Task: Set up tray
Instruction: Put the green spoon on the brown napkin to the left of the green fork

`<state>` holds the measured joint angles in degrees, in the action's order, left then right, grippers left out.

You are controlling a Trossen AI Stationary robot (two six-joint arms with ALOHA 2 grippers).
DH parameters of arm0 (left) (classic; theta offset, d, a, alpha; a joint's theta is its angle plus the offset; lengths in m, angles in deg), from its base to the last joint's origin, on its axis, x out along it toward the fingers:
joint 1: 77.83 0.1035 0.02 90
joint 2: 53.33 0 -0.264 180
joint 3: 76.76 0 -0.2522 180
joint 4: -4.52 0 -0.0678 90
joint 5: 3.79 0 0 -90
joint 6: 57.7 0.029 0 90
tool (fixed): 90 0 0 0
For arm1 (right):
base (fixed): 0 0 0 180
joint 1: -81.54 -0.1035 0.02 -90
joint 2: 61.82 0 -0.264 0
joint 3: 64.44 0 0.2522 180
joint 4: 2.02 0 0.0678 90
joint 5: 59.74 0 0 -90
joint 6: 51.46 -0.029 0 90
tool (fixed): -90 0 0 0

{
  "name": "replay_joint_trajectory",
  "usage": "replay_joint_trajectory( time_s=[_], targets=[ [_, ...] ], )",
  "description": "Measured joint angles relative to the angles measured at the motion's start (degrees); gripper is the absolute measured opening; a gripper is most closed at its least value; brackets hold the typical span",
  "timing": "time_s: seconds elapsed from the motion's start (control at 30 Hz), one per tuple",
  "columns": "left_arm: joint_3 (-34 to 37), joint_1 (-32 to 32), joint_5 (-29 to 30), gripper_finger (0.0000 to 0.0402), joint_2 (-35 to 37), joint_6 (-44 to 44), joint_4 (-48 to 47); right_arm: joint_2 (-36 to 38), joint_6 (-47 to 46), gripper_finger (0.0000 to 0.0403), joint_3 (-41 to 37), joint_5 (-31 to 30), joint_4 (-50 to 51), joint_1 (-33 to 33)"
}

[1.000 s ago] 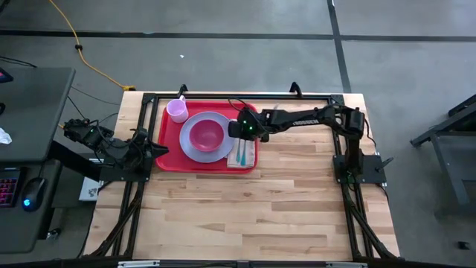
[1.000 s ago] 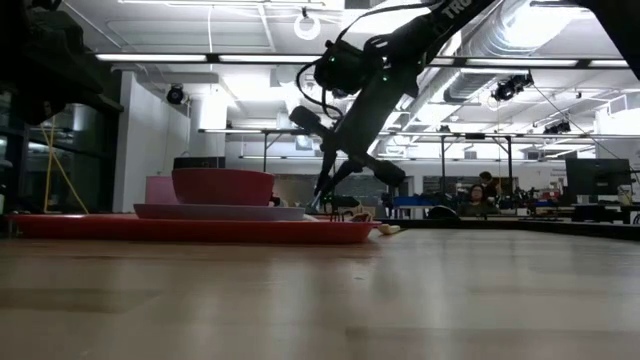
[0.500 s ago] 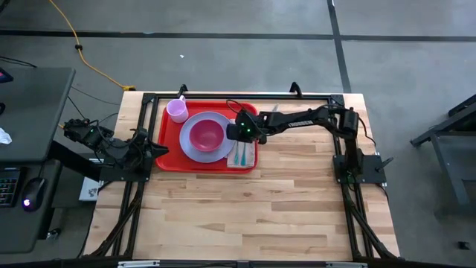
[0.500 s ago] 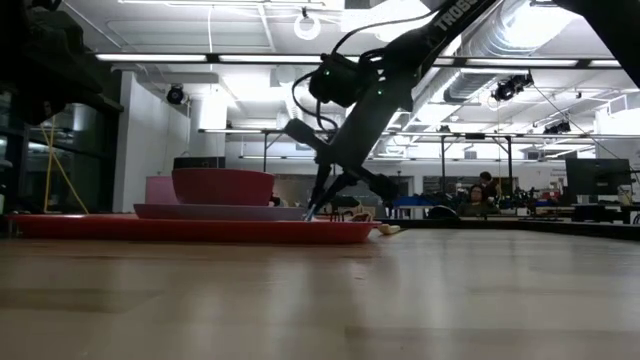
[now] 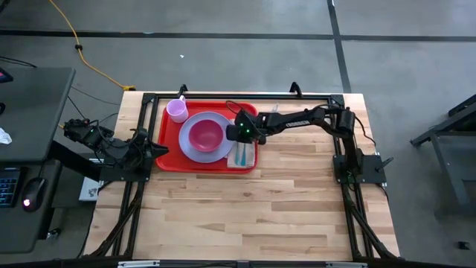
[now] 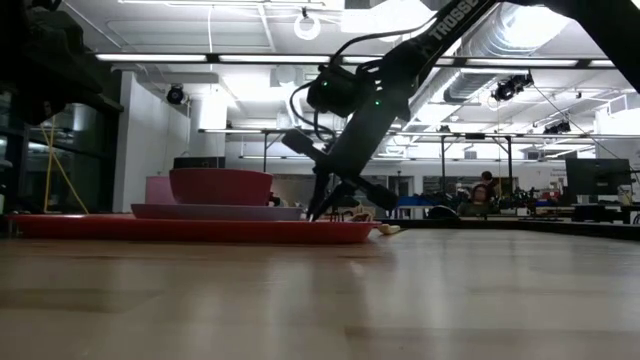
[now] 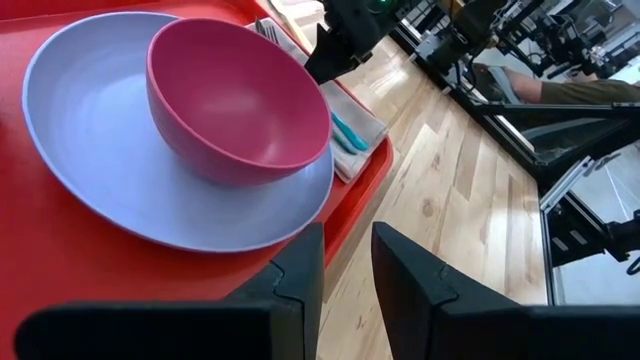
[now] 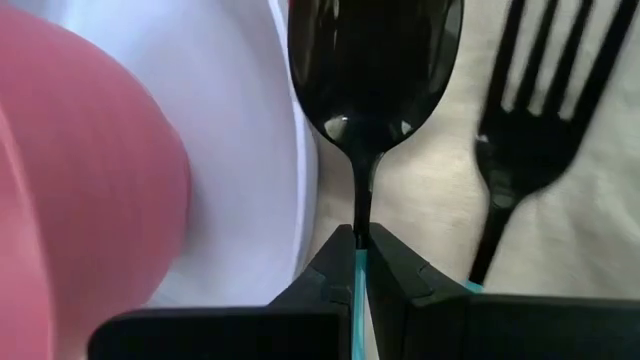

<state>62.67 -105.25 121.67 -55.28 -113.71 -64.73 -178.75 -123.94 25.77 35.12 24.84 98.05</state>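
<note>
The red tray (image 5: 167, 160) lies at the table's far left. It carries a lavender plate (image 5: 195, 150) with a pink bowl (image 5: 206, 135), a pink cup (image 5: 177, 110) and a napkin (image 5: 245, 158) with teal cutlery. My right gripper (image 5: 237, 134) stands over the napkin's far end, beside the plate, shut on a spoon (image 8: 375, 60). A fork (image 8: 530, 110) lies on the napkin beside it. My left gripper (image 5: 155, 151) is at the tray's near left corner, its fingers (image 7: 300, 270) a narrow gap apart, well above the rim. My right gripper pinches the spoon's thin handle (image 8: 358, 215) between its two fingertips, just behind the spoon's bowl. The fingers slant down from the table's right, and the spoon runs on ahead of them in their line, over the napkin by the plate's edge. Whether it rests there, I cannot tell.
The tray fills the far left of the wooden table (image 5: 282, 201). A black frame (image 5: 245, 95) runs along the table's far edge and sides. In the low view the tray (image 6: 200, 230) is low, and the bowl (image 6: 220, 187) is the tallest thing on it.
My right gripper has gone down toward the napkin and a little toward the table's left edge, nearer the plate, carrying the spoon with it. It has stayed shut.
</note>
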Motion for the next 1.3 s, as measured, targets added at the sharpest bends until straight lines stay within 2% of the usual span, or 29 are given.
replay_joint_trajectory(
  time_s=[1.0,1.1,1.3],
  targets=[
    [0.0,0.0,-0.1,0.0117,0.0,0.0,-0.2,0.0,3.4,0.0002,0.0,-0.4,-1.0,0.7],
    [0.0,0.0,-0.1,0.0117,0.0,0.0,-0.2,0.0,3.6,0.0019,0.0,-0.4,-1.0,0.8],
    [0.0,0.0,-0.1,0.0117,0.0,0.0,-0.2,0.0,3.5,0.0085,0.0,-1.4,-1.0,0.8]
  ],
)
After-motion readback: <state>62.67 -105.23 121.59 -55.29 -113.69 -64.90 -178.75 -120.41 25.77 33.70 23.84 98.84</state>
